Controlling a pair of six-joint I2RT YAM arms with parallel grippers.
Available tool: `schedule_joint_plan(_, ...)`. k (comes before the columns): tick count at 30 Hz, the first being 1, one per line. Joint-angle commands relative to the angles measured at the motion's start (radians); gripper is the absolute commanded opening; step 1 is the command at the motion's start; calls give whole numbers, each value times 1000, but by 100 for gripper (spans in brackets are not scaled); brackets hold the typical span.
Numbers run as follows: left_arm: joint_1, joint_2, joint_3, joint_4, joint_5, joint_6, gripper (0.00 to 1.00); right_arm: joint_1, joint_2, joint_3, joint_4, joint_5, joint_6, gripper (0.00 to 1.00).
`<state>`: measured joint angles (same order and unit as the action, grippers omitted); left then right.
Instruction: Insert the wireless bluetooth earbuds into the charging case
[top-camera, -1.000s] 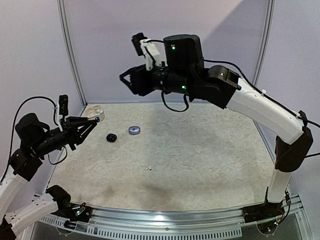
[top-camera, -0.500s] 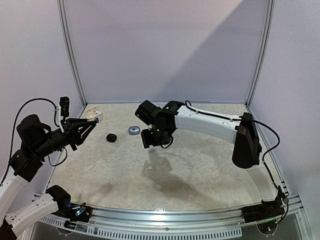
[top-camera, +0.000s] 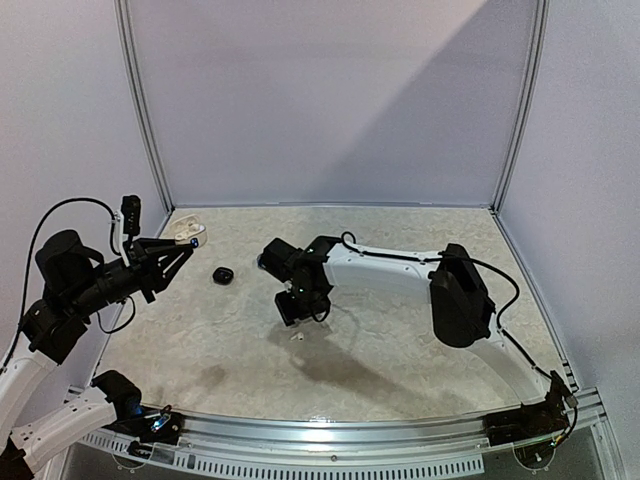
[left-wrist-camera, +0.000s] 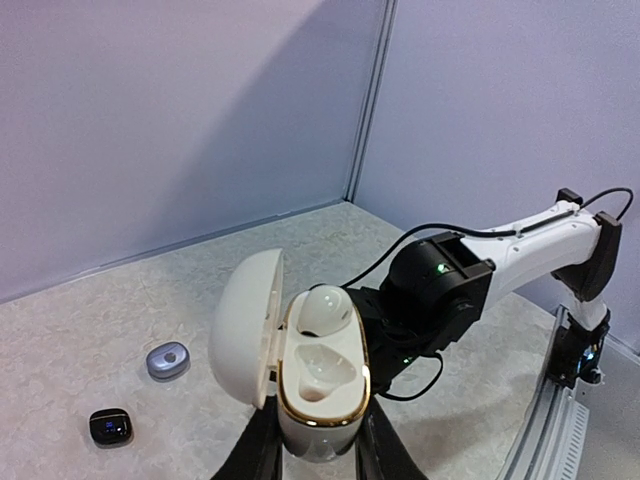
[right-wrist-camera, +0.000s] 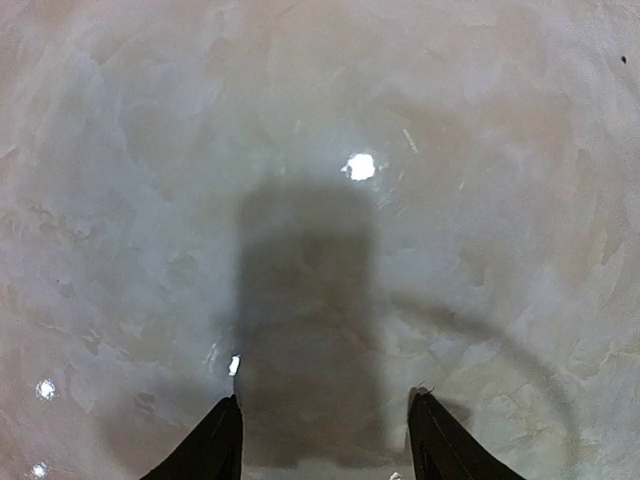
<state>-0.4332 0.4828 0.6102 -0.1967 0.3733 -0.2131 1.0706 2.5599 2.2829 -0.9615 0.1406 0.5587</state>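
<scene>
My left gripper (left-wrist-camera: 318, 462) is shut on the white charging case (left-wrist-camera: 320, 395), held up above the table's left side (top-camera: 186, 238). Its lid (left-wrist-camera: 243, 325) hangs open. One white earbud (left-wrist-camera: 325, 310) sits in the far slot, and the near slot (left-wrist-camera: 318, 372) is bare. Another small white earbud (top-camera: 296, 337) lies loose on the table. My right gripper (top-camera: 296, 314) hangs just beyond it, pointing down. In the right wrist view that gripper (right-wrist-camera: 325, 440) is open over bare tabletop. A white speck (right-wrist-camera: 234, 365) lies by the left fingertip (right-wrist-camera: 222, 430).
A black pebble-like case (left-wrist-camera: 110, 426) (top-camera: 222, 274) and a silvery-grey one (left-wrist-camera: 167, 360) lie on the table's left half. The right arm (top-camera: 400, 265) stretches low across the middle. Pale walls close in the back and both sides.
The right arm has swung down from high above the table to just over its middle, near the loose white earbud. The left arm and the case have barely moved.
</scene>
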Motion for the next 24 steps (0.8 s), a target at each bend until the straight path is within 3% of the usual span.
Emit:
schedule_joint_plan(1, 15, 2, -8, 6, 6, 9, 0, 61, 61, 3, -56, -7, -58, 58)
schedule_joint_plan(10, 15, 15, -12, 18, 15, 4, 0, 82, -10, -151, -109, 33, -50, 53)
schedule_joint_plan(24, 16, 13, -14, 12, 19, 11, 0, 90, -70, -173, -213, 98, -122, 53)
